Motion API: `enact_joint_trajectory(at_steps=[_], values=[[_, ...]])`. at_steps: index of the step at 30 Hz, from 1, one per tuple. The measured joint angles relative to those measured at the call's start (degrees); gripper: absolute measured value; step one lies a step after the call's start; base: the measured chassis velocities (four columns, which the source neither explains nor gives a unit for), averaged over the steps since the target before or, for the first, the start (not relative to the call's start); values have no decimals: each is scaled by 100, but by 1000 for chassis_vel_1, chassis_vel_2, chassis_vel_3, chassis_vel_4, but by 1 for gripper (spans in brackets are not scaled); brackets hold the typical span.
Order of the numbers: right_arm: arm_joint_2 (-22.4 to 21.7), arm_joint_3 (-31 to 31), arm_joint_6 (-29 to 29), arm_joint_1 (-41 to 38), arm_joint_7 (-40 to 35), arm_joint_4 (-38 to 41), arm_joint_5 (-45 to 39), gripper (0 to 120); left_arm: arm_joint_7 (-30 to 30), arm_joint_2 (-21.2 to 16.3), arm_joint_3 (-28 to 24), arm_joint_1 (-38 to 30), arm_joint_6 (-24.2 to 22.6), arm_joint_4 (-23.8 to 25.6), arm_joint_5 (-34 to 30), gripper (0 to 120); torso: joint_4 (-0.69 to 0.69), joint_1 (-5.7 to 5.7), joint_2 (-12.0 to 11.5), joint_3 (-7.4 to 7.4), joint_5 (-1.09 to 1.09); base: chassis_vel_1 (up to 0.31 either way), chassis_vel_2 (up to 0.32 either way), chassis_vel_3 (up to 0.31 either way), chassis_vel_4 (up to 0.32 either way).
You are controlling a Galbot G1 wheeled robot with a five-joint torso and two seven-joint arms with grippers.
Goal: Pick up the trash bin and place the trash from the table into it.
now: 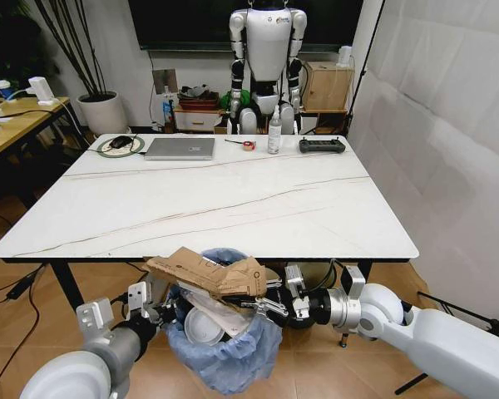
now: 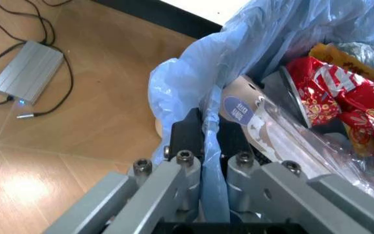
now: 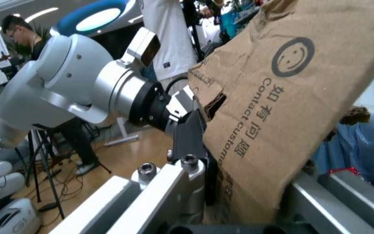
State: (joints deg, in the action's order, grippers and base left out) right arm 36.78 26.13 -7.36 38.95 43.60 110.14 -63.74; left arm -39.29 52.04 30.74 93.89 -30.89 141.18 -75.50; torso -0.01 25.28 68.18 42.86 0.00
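Head view shows the trash bin [image 1: 224, 353] hanging just below the near edge of the bench [image 1: 208, 208], its blue bag bulging over the rim. My left claw [image 1: 168, 313] is clamped on the bag's edge at the bin's left side; the left wrist view shows both fingers [image 2: 185, 134] pressed together on the blue plastic, with red wrappers [image 2: 343, 105] and a clear package [image 2: 291, 141] inside. My right claw [image 1: 262, 306] is closed on a brown piece of cardboard [image 1: 208, 273] lying flat across the bin's mouth, above a white lid [image 1: 206, 326]. Farther back on the bench sit a laptop [image 1: 180, 148] and a black controller [image 1: 322, 145].
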Motion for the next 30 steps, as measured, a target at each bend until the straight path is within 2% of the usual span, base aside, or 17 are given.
enact_joint_trajectory(at_steps=[20,30], values=[[70,14,-46,-16,140,-158,53,23,-44,-31,-36,-167,-16,-94,-102,0,0,1,0,0,0,0,0,0,0],[76,17,-48,-16,196,-195,74,24,-69,-57,-50,-213,-25,-103,-143,0,0,1,0,0,0,0,0,0,0]])
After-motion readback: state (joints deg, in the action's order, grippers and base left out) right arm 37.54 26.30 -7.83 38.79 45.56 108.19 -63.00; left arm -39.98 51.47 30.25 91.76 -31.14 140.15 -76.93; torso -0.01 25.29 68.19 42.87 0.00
